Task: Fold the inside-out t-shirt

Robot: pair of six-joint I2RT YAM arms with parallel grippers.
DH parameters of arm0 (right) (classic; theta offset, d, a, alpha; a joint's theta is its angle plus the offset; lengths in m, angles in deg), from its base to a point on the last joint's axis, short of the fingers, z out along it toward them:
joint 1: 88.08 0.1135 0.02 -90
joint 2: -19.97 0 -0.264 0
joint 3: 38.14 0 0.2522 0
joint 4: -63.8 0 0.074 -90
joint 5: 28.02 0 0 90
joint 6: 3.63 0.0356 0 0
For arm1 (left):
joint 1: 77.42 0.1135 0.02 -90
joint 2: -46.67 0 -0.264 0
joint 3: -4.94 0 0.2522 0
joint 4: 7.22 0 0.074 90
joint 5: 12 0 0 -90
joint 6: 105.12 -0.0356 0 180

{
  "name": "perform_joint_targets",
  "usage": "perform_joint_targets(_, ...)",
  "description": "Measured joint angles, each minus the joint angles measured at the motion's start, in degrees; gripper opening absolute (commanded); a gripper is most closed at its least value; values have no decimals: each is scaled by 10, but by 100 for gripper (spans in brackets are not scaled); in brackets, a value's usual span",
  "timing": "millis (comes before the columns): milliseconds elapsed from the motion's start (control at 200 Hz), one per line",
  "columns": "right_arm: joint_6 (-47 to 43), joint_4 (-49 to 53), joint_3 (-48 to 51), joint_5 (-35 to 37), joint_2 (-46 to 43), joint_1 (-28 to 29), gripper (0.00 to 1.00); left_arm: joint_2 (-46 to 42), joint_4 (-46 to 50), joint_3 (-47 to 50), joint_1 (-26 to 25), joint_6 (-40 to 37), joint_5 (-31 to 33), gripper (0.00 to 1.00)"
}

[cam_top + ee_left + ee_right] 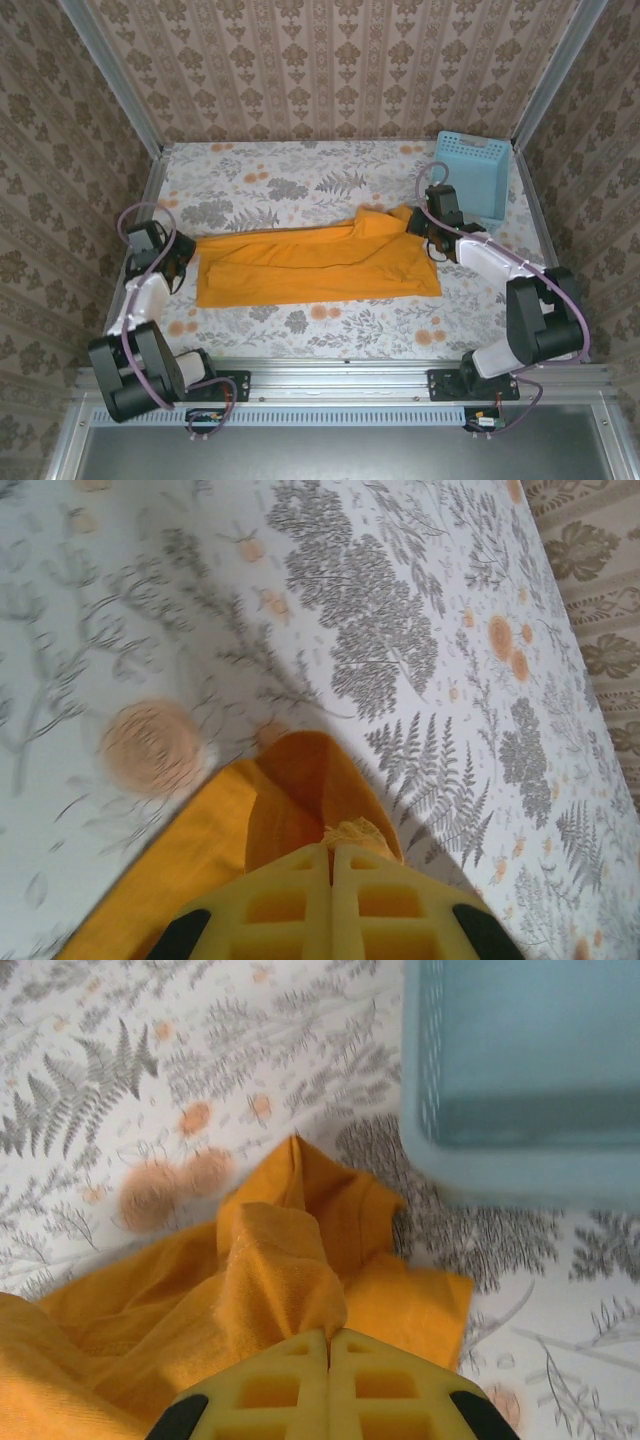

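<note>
So there's one t-shirt (pixel 315 262) on the tabletop (pixel 300 175). It's plain orange-yellow, stretched out as a long flat band across the middle, running from near the left edge over toward the right edge. It's wrinkly, and the right end is bunched up into a little peak.

I've got both of my grippers on it, one per end. My left gripper (pixel 331 852) is clenched on the left end: the wrist view shows the two yellow fingers pressed together with a tuft of cloth pinched at the tips. My right gripper (pixel 328 1338) is doing the same at the right end, fingers closed on a lifted fold of fabric.

Only other thing out here is one light blue basket (pixel 472 172) in the far right corner, just beyond the shirt's right end, not touching it.
</note>
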State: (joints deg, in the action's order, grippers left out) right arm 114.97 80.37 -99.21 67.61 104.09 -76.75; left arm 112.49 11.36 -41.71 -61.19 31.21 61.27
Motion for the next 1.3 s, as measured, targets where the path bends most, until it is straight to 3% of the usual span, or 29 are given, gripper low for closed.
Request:
perform_joint_targets(270,58,5,106,4,-87,2,0,-68,57,66,0,1,25,3)
perform_joint_targets(400,82,12,147,6,-134,2,3,-67,66,88,0,0,24,13)
perform_joint_targets(475,94,19,165,9,-152,2,9,-67,68,95,0,3,25,18)
perform_joint_targets(555,108,31,179,13,-167,2,28,-75,80,97,0,4,32,24)
perform_joint_targets(645,116,53,183,18,-179,2,39,-96,104,92,1,5,45,40)
perform_joint_targets(885,111,126,140,53,-233,29,55,-125,165,3,-3,-9,71,43)
perform_joint_targets(990,100,127,86,61,-217,64,56,-87,169,-62,-71,-32,87,44)
perform_joint_targets(1150,86,111,12,57,-116,102,57,54,164,-160,-205,-67,95,43)
perform_joint_targets(1300,94,94,-22,31,-12,118,57,147,155,-156,-229,-69,91,40)
